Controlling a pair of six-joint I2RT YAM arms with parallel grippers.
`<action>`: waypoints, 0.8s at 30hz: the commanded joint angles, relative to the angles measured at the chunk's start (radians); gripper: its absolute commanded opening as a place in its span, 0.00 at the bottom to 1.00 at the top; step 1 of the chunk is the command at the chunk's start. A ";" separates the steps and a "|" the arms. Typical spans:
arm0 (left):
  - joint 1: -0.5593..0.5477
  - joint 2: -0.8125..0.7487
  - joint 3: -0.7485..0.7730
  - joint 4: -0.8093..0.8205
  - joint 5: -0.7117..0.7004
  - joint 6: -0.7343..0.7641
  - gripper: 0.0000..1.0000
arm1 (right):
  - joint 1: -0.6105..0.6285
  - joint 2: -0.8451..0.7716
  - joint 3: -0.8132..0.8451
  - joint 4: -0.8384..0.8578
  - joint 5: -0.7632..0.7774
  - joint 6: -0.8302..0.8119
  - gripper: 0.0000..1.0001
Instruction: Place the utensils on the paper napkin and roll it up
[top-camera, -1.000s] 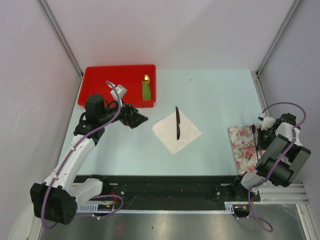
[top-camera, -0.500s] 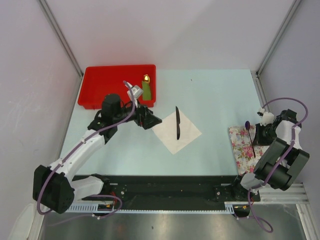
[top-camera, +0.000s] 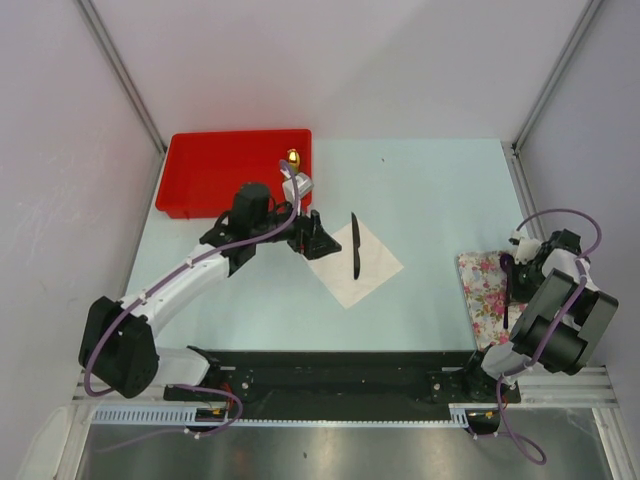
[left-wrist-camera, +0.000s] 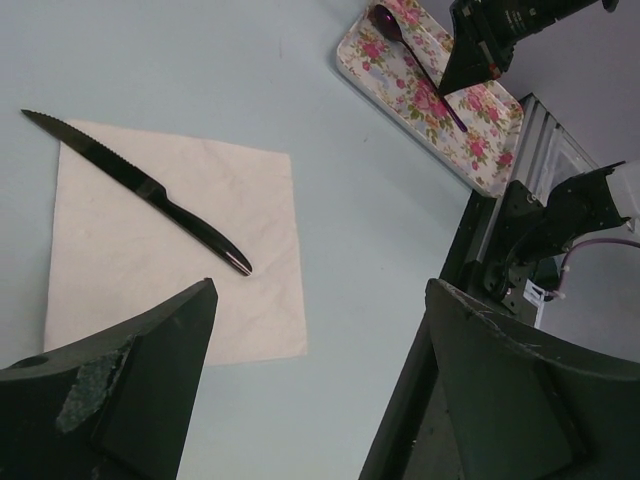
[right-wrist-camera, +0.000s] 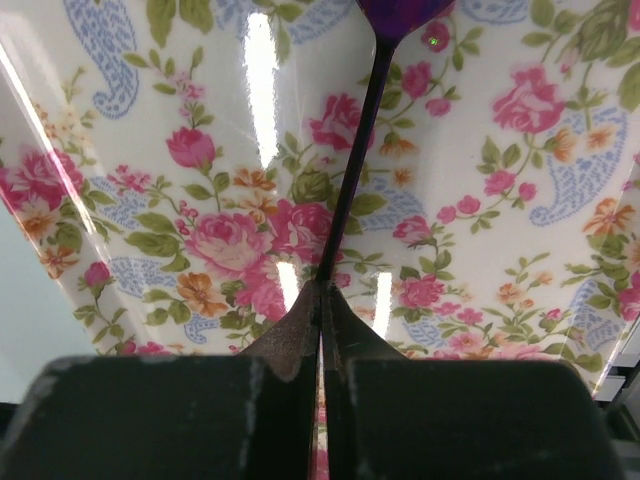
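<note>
— Where's the dark-handled, purple-bowled spoon (right-wrist-camera: 352, 160)?
— My right pincer (right-wrist-camera: 320, 300) is clamped on its handle, bowl pointing ahead, over the pink-floral tray (right-wrist-camera: 500, 250). The white paper napkin (top-camera: 375, 268), carrying the slim black knife (top-camera: 354, 246), lies near the middle of the table; my left pincer (top-camera: 320, 238) gapes wide beside it.

Left arm (top-camera: 180, 285) outstretched, jaws wide apart; right arm (top-camera: 560, 300) folded close, jaws pinched together.

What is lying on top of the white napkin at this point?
Only the black knife lies on the napkin, diagonally. The left gripper, open, hides one napkin corner in both views, so anything there cannot be seen.
</note>
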 joint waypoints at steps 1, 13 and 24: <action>-0.001 0.005 0.061 -0.022 -0.009 0.038 0.91 | 0.010 0.038 -0.021 0.115 0.044 0.011 0.00; -0.001 -0.007 0.073 -0.093 -0.015 0.096 0.90 | 0.010 0.011 0.062 0.080 -0.011 0.134 0.30; -0.001 0.013 0.084 -0.087 -0.026 0.092 0.91 | 0.041 0.126 0.105 0.202 0.033 0.266 0.33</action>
